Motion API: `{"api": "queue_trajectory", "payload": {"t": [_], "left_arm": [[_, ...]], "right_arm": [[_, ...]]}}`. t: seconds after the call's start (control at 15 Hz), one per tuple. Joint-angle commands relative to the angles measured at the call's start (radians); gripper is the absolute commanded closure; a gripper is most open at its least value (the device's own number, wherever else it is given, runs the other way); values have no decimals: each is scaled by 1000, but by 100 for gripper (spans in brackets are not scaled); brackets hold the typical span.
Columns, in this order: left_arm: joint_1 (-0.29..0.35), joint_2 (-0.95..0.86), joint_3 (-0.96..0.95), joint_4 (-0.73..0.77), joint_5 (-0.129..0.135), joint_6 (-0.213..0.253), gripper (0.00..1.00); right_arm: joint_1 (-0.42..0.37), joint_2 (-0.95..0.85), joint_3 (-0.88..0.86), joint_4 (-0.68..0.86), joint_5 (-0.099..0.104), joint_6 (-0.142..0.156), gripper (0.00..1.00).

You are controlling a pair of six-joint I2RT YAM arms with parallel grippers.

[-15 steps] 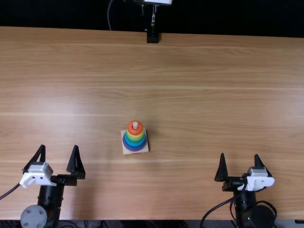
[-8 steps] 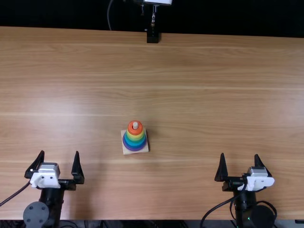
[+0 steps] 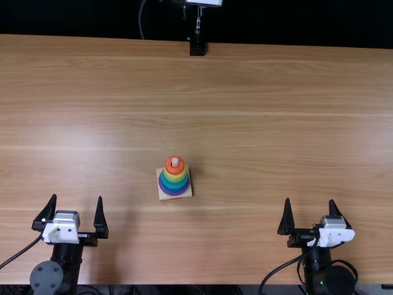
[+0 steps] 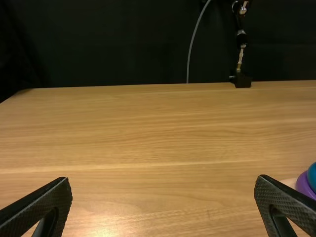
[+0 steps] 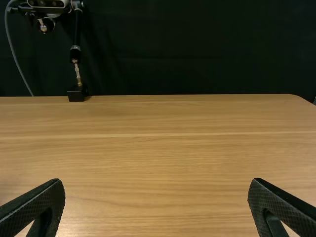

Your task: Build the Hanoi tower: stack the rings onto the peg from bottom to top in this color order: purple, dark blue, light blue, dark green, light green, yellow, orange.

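Observation:
Near the table's middle in the top view, the rings are stacked on the peg [image 3: 175,162]: an orange ring [image 3: 175,169] on top, a yellow ring [image 3: 175,178] under it, then green and blue ones, and a purple ring [image 3: 175,193] lowest, on a pale square base [image 3: 166,196]. My left gripper [image 3: 77,200] stands open at the near left, apart from the tower. At the near right my right gripper [image 3: 310,203] is open too, farther from it. In the left wrist view the purple ring [image 4: 304,185] shows beyond the open left gripper [image 4: 164,182]. The right gripper [image 5: 154,185] holds nothing.
A black clamp [image 3: 197,48] with a stand is fixed at the table's far edge. Cables run beside both arms. The wooden table [image 3: 258,110] stretches around the tower on every side.
The left gripper has shifted back slightly toward the near edge and straightened, still open. The tower and the right arm are unmoved.

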Motion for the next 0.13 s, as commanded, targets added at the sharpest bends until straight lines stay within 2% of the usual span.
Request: {"api": "queue_trajectory", "payload": {"t": [0.0,0.07], "left_arm": [[6,-12,-18,-30,0,13,0],[6,-12,-18,-30,0,13,0]], "right_arm": [[-7,-13,-9,5,-6,4,0],[-7,-13,-9,5,-6,4,0]]}}
